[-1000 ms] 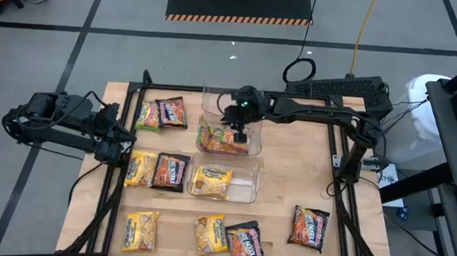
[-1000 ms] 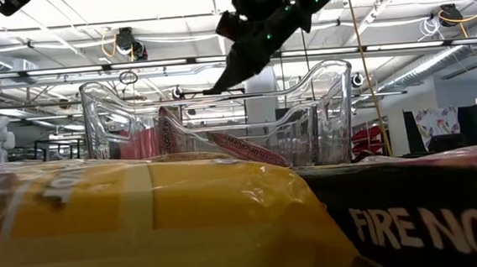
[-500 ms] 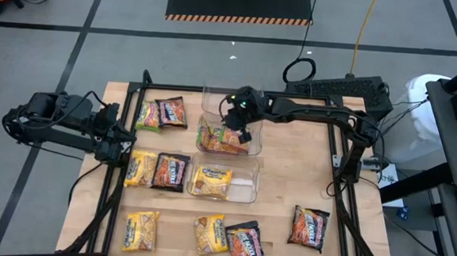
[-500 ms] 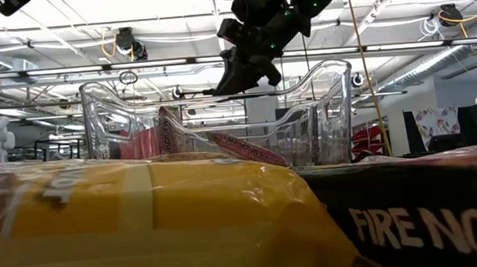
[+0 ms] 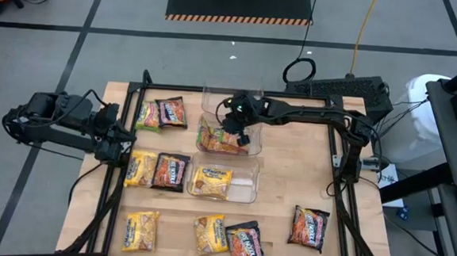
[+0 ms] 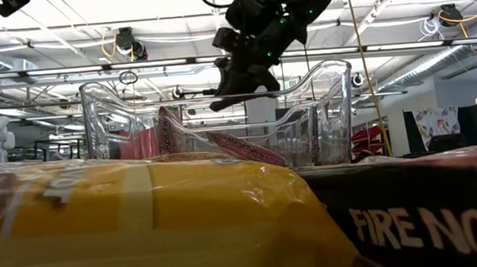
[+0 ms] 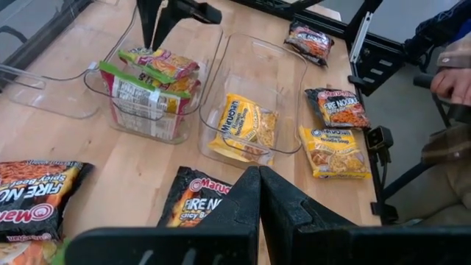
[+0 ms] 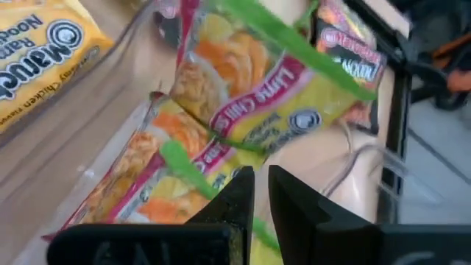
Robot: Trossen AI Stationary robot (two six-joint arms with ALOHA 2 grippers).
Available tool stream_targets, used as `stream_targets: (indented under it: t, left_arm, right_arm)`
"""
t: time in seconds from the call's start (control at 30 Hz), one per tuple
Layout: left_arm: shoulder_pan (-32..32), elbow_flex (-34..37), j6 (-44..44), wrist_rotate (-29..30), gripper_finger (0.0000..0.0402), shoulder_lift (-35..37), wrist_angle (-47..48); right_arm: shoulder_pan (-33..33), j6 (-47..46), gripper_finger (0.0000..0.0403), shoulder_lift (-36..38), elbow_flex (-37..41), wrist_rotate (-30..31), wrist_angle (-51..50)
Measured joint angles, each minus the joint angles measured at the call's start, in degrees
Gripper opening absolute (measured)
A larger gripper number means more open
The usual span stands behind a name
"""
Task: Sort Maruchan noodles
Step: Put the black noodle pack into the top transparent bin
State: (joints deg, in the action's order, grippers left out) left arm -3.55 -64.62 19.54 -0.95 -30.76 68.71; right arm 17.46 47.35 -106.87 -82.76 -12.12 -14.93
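Green-yellow Maruchan packets (image 5: pixel 221 141) lie stacked in the middle clear bin (image 5: pixel 253 148), some on edge. My right gripper (image 5: pixel 241 136) hangs over this bin, slanting down, its fingers a narrow gap apart (image 8: pixel 261 184) with nothing between them. A yellow packet (image 5: pixel 211 180) lies flat in the near bin (image 5: pixel 244 194). The far bin (image 5: pixel 217 100) holds nothing that I can see. Yellow, green and dark packets lie flat on the table. My left gripper (image 7: pixel 258 193) is shut, waiting at the table's left edge.
Loose packets: green and dark (image 5: pixel 163 112) at far left, yellow and dark (image 5: pixel 157 170) mid left, two yellow (image 5: pixel 140 230) (image 5: pixel 210 234) and two dark (image 5: pixel 245 242) (image 5: pixel 310 227) along the near edge. A black frame (image 5: pixel 344 159) rings the table. A person's hand (image 7: pixel 453 78) shows beyond the near edge.
My right gripper has rolled about its own pointing line and sunk a little toward the middle bin. The packets have not moved.
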Motion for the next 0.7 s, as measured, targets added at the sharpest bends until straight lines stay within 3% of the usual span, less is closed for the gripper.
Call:
stream_targets:
  t: [0.33, 0.7]
  left_arm:
    - [0.0, 0.0, 0.3, 0.0, 0.0008, 0.02, 0.0]
    - [-0.01, 0.0, 0.77, 0.02, 0.0008, 0.01, 0.02]
  right_arm:
    - [-0.77, 5.95, 0.0036, -0.91, 0.13, -0.17, -5.46]
    - [-0.75, 2.14, 0.0036, -0.37, 0.11, 0.13, -3.25]
